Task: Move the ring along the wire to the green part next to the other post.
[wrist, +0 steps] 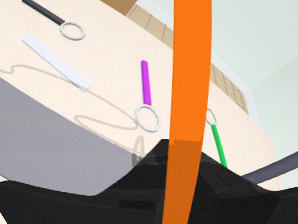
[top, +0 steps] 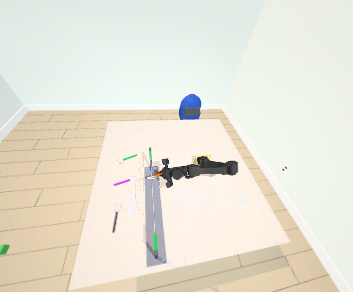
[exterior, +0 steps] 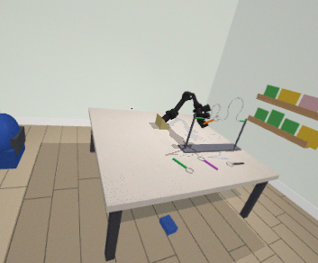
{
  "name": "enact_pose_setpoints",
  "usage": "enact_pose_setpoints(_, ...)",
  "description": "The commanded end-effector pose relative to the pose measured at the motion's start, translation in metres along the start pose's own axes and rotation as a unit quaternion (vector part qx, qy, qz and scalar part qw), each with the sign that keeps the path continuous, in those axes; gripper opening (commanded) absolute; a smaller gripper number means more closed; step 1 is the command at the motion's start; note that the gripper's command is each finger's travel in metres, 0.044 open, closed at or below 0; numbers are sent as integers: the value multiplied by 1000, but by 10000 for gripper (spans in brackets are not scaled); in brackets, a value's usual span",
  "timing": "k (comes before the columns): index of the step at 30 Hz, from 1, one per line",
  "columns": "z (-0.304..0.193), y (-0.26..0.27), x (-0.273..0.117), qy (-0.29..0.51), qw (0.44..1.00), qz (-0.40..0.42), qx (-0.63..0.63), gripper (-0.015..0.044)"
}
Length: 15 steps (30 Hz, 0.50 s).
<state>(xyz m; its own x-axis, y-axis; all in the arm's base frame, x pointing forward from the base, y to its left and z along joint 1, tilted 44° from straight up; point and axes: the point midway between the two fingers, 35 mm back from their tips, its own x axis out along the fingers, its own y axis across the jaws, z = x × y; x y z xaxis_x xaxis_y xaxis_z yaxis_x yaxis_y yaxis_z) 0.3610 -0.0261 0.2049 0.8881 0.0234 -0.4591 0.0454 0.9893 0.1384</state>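
Note:
My gripper [top: 162,174] [exterior: 204,121] [wrist: 172,147] is shut on the orange handle [top: 157,174] [exterior: 209,121] [wrist: 190,90], which fills the middle of the wrist view. It hovers above the grey base plate [top: 161,235] [exterior: 213,148] [wrist: 40,145], close to the post [top: 150,159] [exterior: 189,132] with the green wire part [exterior: 200,118]. The ring is too small to make out clearly in the top and exterior views and is hidden in the wrist view. The thin grey wire [exterior: 231,104] curves away to the other post [exterior: 240,134], whose green part [top: 155,241] [exterior: 242,120] is free.
Loose on the table lie a green-handled ring [top: 129,157] [exterior: 178,162] [wrist: 218,145], a purple-handled ring [top: 122,182] [exterior: 210,164] [wrist: 145,82], a black-handled ring [top: 115,221] [exterior: 238,163] [wrist: 46,12] and a white strip [top: 131,205] [wrist: 57,62]. A tan box [exterior: 162,122] stands by the arm's base.

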Motion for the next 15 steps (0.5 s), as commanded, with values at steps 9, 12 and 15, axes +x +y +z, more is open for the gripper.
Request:
enact_pose_setpoints(9, 8, -45, -9, 15, 988, -76, -132, -150)
enact_pose_setpoints(12, 11, -55, -13, 19, 982, -95, -164, -150)
enact_pose_setpoints(15, 15, -65, -16, 23, 974, -113, -196, -150)
